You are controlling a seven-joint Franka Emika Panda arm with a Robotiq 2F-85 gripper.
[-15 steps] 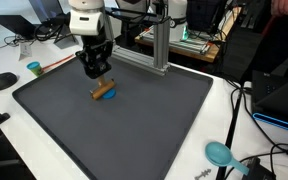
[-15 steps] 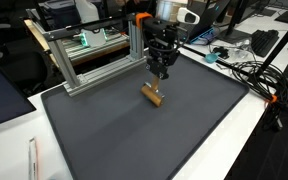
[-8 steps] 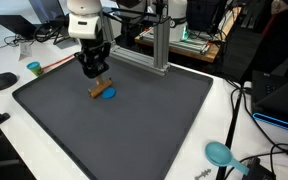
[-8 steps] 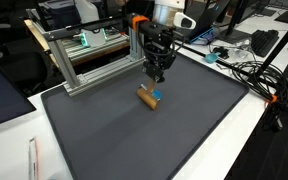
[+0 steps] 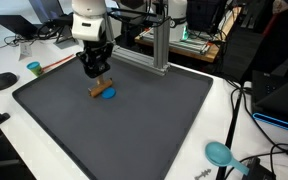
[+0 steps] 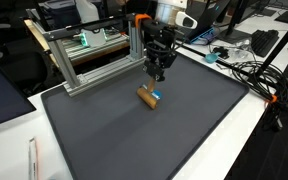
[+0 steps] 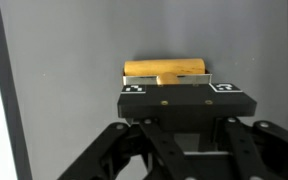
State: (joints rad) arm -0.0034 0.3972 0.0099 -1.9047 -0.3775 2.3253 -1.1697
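Wooden roller (image 7: 165, 69) hangs clamped between the jaws.

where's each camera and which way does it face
Exterior view: off a corner of the dark grey mat, facing down across it at the brown wooden roller; black gripper shows.
Exterior view: raised off another edge, facing the silver metal frame; gripper shows.
Wrist view: behind the gripper, facing down at the roller; its links fill the bottom.
Shared: both exterior views show mat, roller, frame.
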